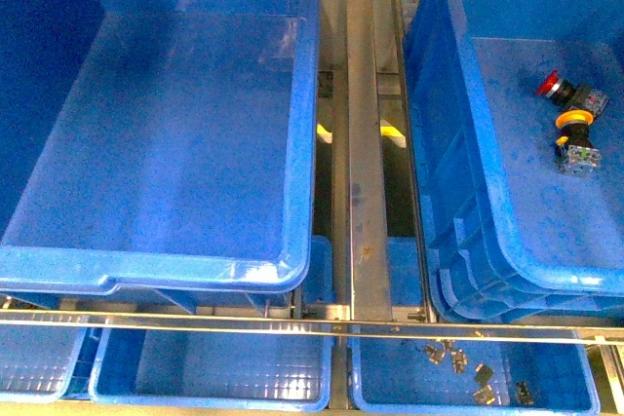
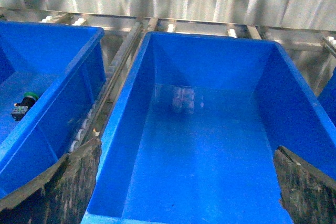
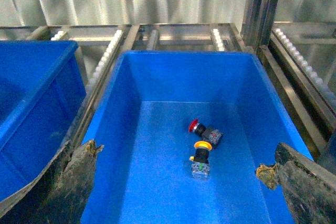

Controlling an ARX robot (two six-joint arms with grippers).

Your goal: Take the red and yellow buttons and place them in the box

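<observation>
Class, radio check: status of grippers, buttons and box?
Both grippers open, empty. Red button and yellow button lie in the right box. Nothing obstructing.

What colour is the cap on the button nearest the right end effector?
Yellow-orange cap, clearest in right wrist view.

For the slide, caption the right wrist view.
Open right gripper above the box holding a red button and a yellow button, lying close together.

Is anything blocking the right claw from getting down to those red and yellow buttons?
Nothing visible does. The right gripper hangs open above the box, and the red button and yellow button lie uncovered on its floor, close together, with only bare blue plastic around them.
</observation>
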